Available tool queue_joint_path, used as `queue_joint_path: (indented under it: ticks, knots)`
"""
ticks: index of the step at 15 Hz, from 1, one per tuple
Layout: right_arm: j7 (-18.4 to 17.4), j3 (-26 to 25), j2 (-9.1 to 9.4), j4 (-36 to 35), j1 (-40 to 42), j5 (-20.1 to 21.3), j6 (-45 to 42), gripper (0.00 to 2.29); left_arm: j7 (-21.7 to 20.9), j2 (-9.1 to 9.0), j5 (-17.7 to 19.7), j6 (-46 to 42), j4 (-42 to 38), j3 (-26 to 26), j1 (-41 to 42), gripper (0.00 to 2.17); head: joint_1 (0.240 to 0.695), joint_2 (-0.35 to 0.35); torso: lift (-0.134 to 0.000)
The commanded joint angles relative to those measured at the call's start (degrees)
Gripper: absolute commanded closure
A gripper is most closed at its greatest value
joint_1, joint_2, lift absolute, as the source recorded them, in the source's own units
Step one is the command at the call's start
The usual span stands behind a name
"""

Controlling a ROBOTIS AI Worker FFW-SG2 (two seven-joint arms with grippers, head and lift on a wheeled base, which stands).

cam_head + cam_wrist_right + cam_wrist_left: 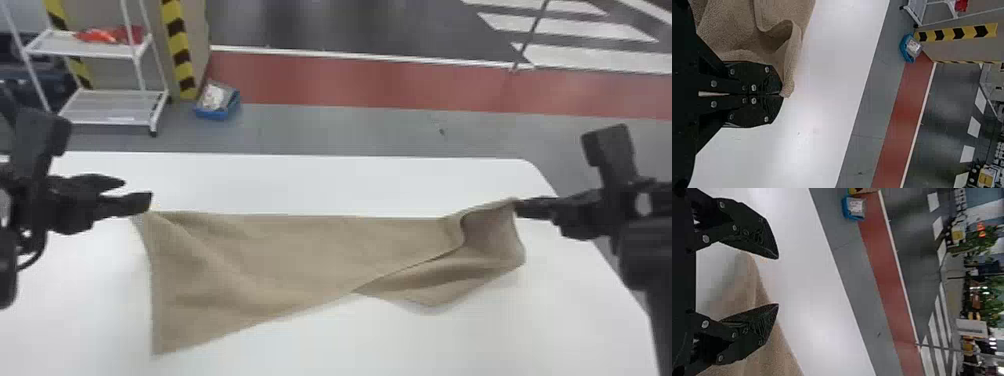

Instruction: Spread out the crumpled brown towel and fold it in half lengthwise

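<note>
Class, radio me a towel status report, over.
Left gripper open by the towel's corner. Right gripper shut on opposite end. Towel partly spread, right end folded over. No obstruction seen on table.

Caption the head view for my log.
Brown towel half spread on a white table, right fingers gripping one corner.

l hand [138, 192] w/ fingers apart, r hand [518, 205] clamped

towel [300, 250] on table [325, 180], rack [100, 106] behind left
</note>
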Motion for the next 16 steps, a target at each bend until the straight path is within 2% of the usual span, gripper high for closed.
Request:
queue_joint_path:
  ticks: [1,3,5,7,9,12,16]
  knots:
    - [0.0,-0.1,0.3,-0.1,0.1,-0.2,0.0,1.63,0.9,-0.01,4.7,-3.5,-4.1,5.2,3.7,0.06,0.695,-0.111,-0.124]
    - [0.0,0.0,0.47,-0.5,0.9,-0.2,0.0,1.63,0.2,0.52,6.5,-5.8,-8.7,8.9,8.6,0.09,0.695,-0.094,-0.124]
    - [-0.1,0.2,0.56,-2.0,2.0,-0.2,0.0,1.63,-0.3,0.61,7.7,-10.6,-14.1,10.8,16.8,0.22,0.695,-0.077,-0.124]
    - [-0.5,0.8,0.74,-5.2,4.4,0.4,0.3,1.63,-2.1,-0.18,8.0,-16.4,-19.0,10.8,26.0,0.26,0.695,-0.066,-0.124]
    - [-1.2,1.2,1.17,-9.0,7.6,1.7,-0.2,1.63,-3.1,-0.97,8.3,-21.1,-20.6,10.0,32.1,0.26,0.695,-0.078,-0.124]
    - [-3.1,2.5,0.91,-11.0,11.2,6.0,-3.0,1.63,-4.2,-1.76,8.3,-23.2,-21.1,8.1,36.3,0.26,0.695,-0.115,-0.124]
    - [-1.8,4.3,1.09,-13.7,9.0,3.4,13.3,1.63,-6.8,-2.64,8.1,-23.2,-22.7,6.4,37.9,0.27,0.695,-0.178,-0.124]
